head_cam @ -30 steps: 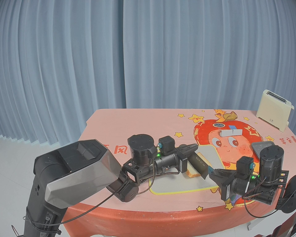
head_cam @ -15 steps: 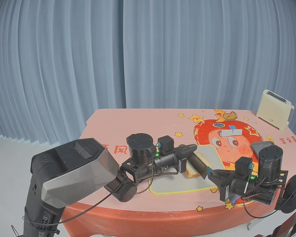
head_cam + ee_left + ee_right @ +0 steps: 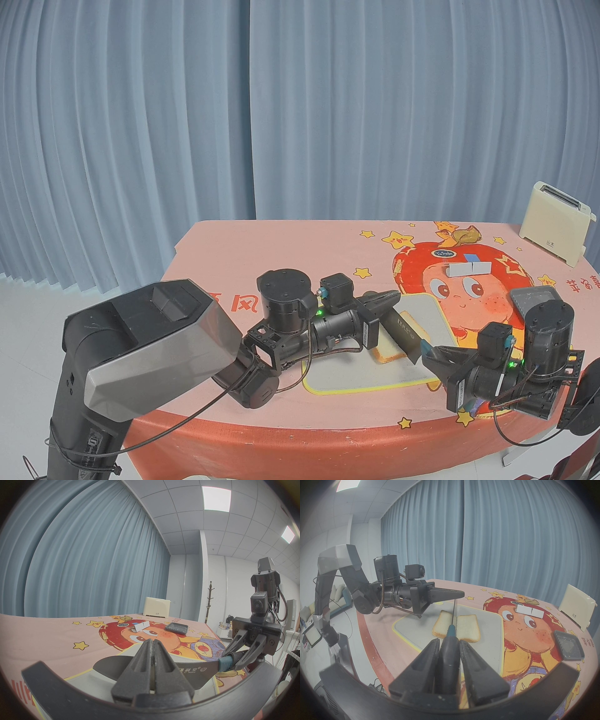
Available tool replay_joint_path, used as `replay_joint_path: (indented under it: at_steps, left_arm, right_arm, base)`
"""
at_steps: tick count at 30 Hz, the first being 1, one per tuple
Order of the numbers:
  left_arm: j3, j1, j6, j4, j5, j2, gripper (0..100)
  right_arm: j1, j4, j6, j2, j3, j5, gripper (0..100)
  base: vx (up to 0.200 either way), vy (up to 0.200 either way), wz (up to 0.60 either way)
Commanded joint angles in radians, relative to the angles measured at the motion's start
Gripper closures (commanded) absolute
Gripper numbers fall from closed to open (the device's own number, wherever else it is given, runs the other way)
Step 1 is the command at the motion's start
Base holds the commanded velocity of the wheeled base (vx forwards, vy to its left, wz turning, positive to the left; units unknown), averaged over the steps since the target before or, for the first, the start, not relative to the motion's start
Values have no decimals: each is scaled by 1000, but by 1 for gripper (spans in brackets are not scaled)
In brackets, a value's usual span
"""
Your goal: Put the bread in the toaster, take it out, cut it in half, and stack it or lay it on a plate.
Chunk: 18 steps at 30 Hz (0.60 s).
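A bread slice (image 3: pixel 457 628) lies on the pale cutting board (image 3: pixel 487 636), parted down the middle into two halves side by side. My right gripper (image 3: pixel 449 642) is shut on the teal handle of a knife (image 3: pixel 405 332). Its blade stands edge-on over the gap between the halves (image 3: pixel 453 611). In the head view the blade hides only the middle of the bread (image 3: pixel 389 356). My left gripper (image 3: pixel 395 296) is shut with nothing in it and hovers just above the bread and the blade's far end (image 3: pixel 187 670). Whether it touches the blade I cannot tell. The cream toaster (image 3: pixel 556 222) stands at the far right.
A dark square plate (image 3: pixel 568 641) sits right of the cutting board (image 3: pixel 350 375), partly behind my right arm in the head view (image 3: pixel 528 292). A small white and blue item (image 3: pixel 469 267) lies mid-table. The table's front edge runs close under both arms.
My right arm has sunk a little with the knife. The near part of the bread now lies flatter on the board. The left gripper has barely shifted.
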Motion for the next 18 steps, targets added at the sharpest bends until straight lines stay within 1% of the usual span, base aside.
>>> replay_joint_path:
  at_steps: [1,7,18]
  left_arm:
    - [-1,-2,1,-1,-1,-24,100]
    - [-4,6,-1,2,-1,-32,100]
    - [5,18,-1,1,-1,-7,100]
  right_arm:
    - [3,6,0,1,-2,2,100]
    - [3,4,0,-6,-36,0,100]
    - [-1,3,1,-3,-45,2,100]
  base:
    - [0,0,0]
    - [0,0,0]
    - [0,0,0]
